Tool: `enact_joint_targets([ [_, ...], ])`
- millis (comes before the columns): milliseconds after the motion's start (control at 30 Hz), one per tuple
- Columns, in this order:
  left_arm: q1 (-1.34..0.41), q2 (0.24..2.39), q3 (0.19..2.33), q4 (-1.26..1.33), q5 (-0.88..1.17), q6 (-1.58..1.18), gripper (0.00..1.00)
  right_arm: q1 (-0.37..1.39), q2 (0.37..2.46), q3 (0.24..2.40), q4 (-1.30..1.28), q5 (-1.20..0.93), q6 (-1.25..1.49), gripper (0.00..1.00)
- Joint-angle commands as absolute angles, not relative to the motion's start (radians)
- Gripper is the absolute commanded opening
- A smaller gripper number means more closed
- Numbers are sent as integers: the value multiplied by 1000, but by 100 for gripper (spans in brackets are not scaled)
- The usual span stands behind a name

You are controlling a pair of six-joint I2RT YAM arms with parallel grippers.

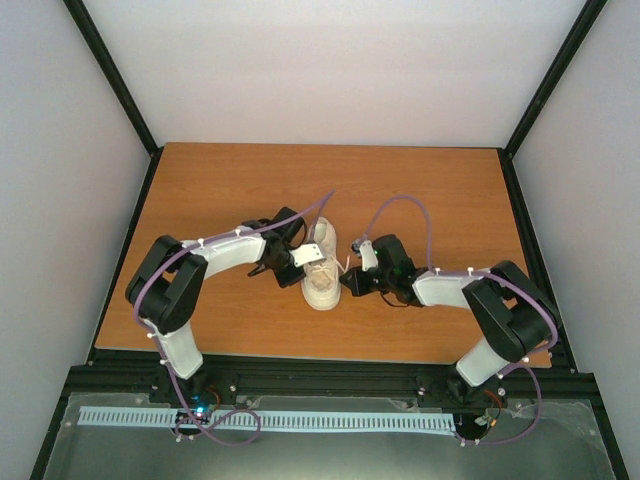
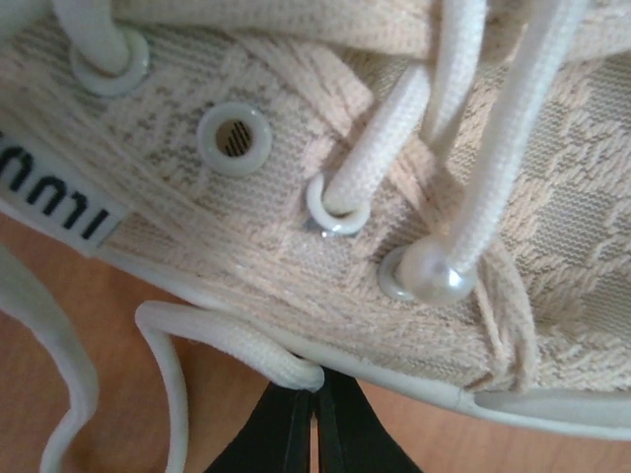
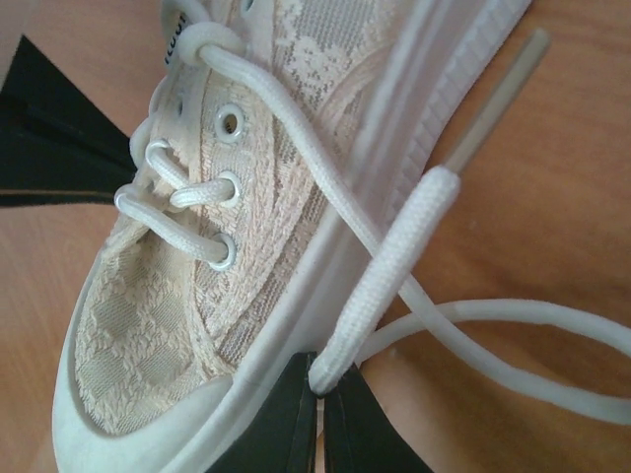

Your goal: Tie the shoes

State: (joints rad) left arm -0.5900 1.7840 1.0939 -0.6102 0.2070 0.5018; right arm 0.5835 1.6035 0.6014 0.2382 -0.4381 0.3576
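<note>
the cream shoe [image 1: 322, 268] lies in the middle of the brown wooden surface [image 1: 200, 190], between the two arms, and its rounded toe seems to point to the near edge. the left hand [image 1: 304, 262] is at the left side of the shoe and the right hand [image 1: 349, 283] is at its right side, nearer to the toe. in the left wrist view the two black fingers [image 2: 281, 439] of the left hand [image 2: 315, 399] are pressed together with almost no gap, and they pinch the white lace [image 2: 232, 340] just beside the pale sole, where the lace bends into a loop that lies on the surface. above this the woven side of the shoe [image 2: 296, 227] fills the view, with round eyelets [image 2: 234, 139], a small shiny bead [image 2: 434, 272] on one eyelet and a white label [image 2: 61, 203] with dark letters. in the right wrist view the fingers [image 3: 286, 429] of the right hand [image 3: 319, 394] are also closed together, and they grip one end part of the lace [image 3: 389, 276] close to the toe cap. this part goes up and away over the sole edge and finishes in a clear plastic tip [image 3: 498, 94] which sticks up in the air. another part of the lace crosses under it and runs to the right on the wood.
</note>
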Motion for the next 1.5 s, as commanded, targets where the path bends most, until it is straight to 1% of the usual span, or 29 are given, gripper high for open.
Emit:
enact_joint_targets([
  [0,-649,1732,1042,-632,302,524,1,656,1523,569,241,-456,383,3],
  [133,-686,1684,1024,-667,320,564,1,675,1444,528,210,-409,391,3],
  [233,-676,1618,1039,-727,295,577,1,663,1352,522,105,-315,355,3],
  [300,-636,1544,1070,-783,269,566,1,637,1279,533,17,-269,326,3],
  [433,-501,1426,1208,-893,208,531,1,545,1131,562,-153,-178,267,3],
  [467,-475,1401,1243,-909,191,530,1,510,1106,566,-183,-167,252,6],
  [500,-461,1375,1278,-922,178,528,1,472,1092,573,-209,-173,234,16],
  [533,-456,1352,1308,-931,172,530,1,440,1087,587,-238,-183,210,30],
  [567,-455,1332,1338,-939,183,535,1,424,1086,609,-262,-178,183,37],
  [667,-456,1302,1408,-942,264,530,1,423,1070,679,-297,-155,76,48],
  [733,-456,1304,1438,-943,300,530,1,448,1062,717,-259,-201,-25,50],
  [833,-456,1312,1467,-914,319,520,1,540,1087,720,-96,-360,-199,51],
  [900,-456,1319,1486,-899,327,516,1,601,1146,724,5,-518,-317,51],
  [967,-456,1327,1509,-893,336,508,1,633,1232,735,130,-603,-387,52],
  [1133,-456,1325,1543,-903,370,500,1,639,1475,814,321,-666,-398,50],
  [1233,-456,1324,1562,-919,374,497,1,659,1595,880,342,-669,-409,49],
  [1333,-456,1323,1574,-928,371,498,1,667,1671,924,354,-673,-397,47],
  [1400,-456,1320,1575,-931,368,498,1,667,1698,932,370,-662,-379,42],
  [1467,-456,1317,1574,-935,364,499,1,667,1707,930,377,-637,-362,27],
])
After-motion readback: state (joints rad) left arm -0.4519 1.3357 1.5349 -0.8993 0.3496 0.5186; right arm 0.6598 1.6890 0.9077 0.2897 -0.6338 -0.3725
